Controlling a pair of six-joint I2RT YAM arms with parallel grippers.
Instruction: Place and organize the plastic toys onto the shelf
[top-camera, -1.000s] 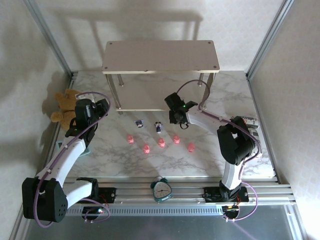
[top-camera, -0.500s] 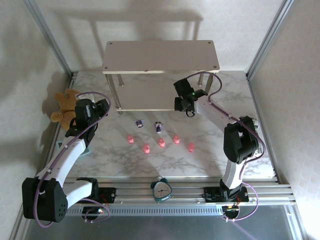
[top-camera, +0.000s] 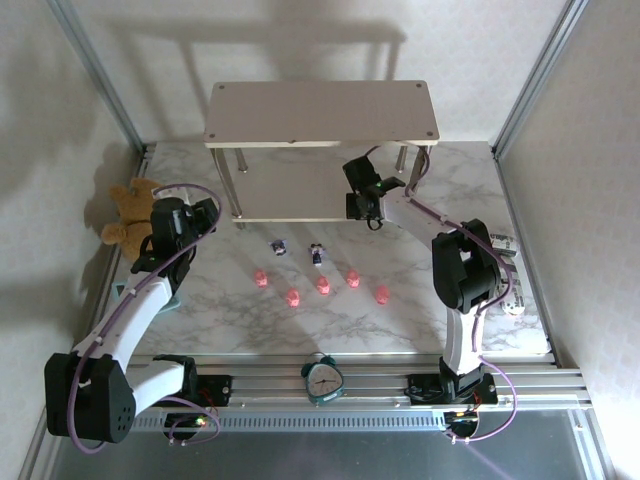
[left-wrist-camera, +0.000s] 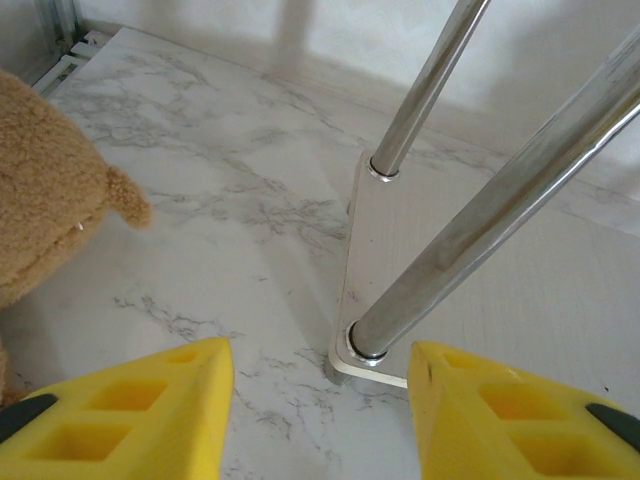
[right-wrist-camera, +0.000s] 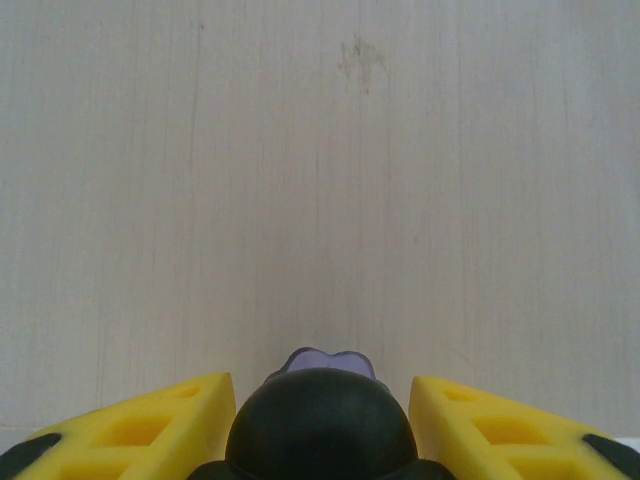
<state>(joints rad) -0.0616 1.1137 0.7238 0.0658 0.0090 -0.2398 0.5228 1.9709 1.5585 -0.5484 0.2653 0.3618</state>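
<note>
The shelf (top-camera: 320, 110) stands at the back of the table, its lower board (top-camera: 290, 190) just above the marble. My right gripper (top-camera: 358, 205) is over the right part of that board, shut on a dark purple-and-white figurine (right-wrist-camera: 320, 425); the pale board (right-wrist-camera: 320, 180) lies just below and ahead. Several pink pig toys (top-camera: 323, 286) lie in a loose row on the table. Two more purple figurines (top-camera: 280, 247) (top-camera: 317, 254) lie behind them. My left gripper (top-camera: 205, 215) is open and holds nothing, facing the shelf's front left leg (left-wrist-camera: 460, 230).
A brown teddy bear (top-camera: 128, 210) sits at the table's left edge, close beside my left gripper (left-wrist-camera: 320, 400). A teal alarm clock (top-camera: 323, 379) stands on the rail at the near edge. Frame posts flank the shelf.
My right gripper has moved back and slightly right with the purple figurine, from above the table in front of the shelf to over the lower board. The left arm has not moved.
</note>
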